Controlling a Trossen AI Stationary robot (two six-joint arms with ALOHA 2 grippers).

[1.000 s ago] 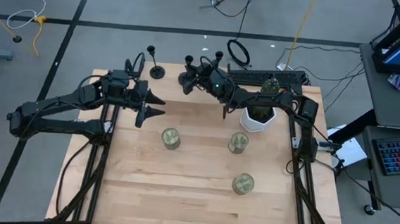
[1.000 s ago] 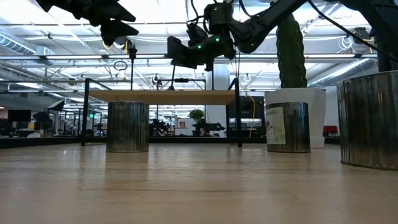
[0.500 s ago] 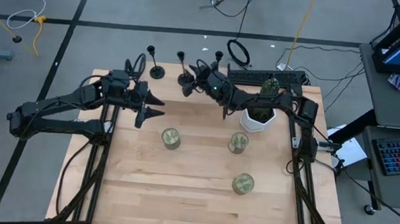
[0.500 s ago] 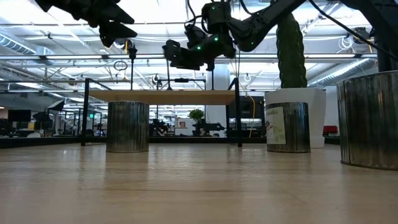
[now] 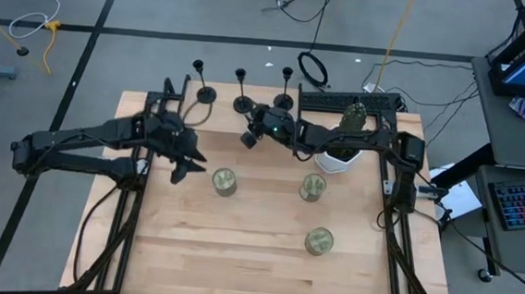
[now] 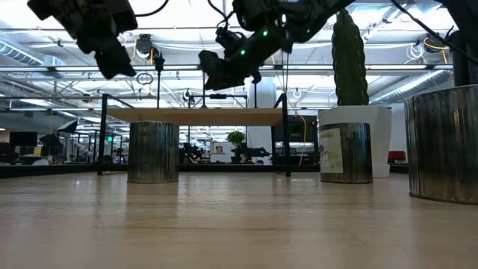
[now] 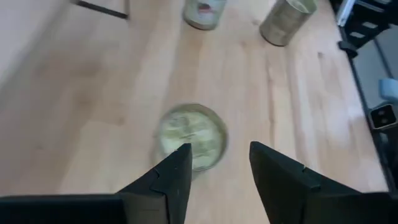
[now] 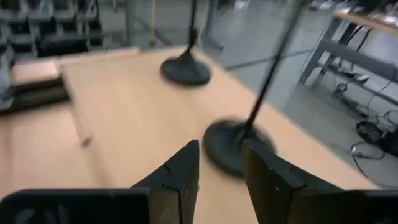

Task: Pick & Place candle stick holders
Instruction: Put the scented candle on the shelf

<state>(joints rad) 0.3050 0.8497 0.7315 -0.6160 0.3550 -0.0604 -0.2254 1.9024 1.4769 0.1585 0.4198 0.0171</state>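
Three black candle stick holders stand upright on their round bases along the table's far edge: left [image 5: 206,94], middle [image 5: 244,103], right [image 5: 284,101]. My right gripper [image 5: 248,138] is open and empty, just on the near side of the middle holder. Its wrist view shows that holder's base [image 8: 231,148] beyond the fingertips [image 8: 219,169], and another holder's base [image 8: 185,70] farther off. My left gripper [image 5: 188,167] is open and empty. It hovers above the left greenish-gold jar [image 7: 190,135], which also shows in the high view [image 5: 225,181].
Two more greenish-gold jars [image 5: 313,186] [image 5: 319,241] stand on the wooden table [image 5: 236,256]. A white pot with a cactus [image 5: 339,154] stands at the back right, under my right arm. In the low view the jars [image 6: 153,152] [image 6: 346,153] [image 6: 444,142] stand in front.
My right gripper has set the middle candle stick holder upright at the far edge, let go, and drawn back toward the near edge. My left gripper has gone toward the near edge and down, and now hovers over the left jar.
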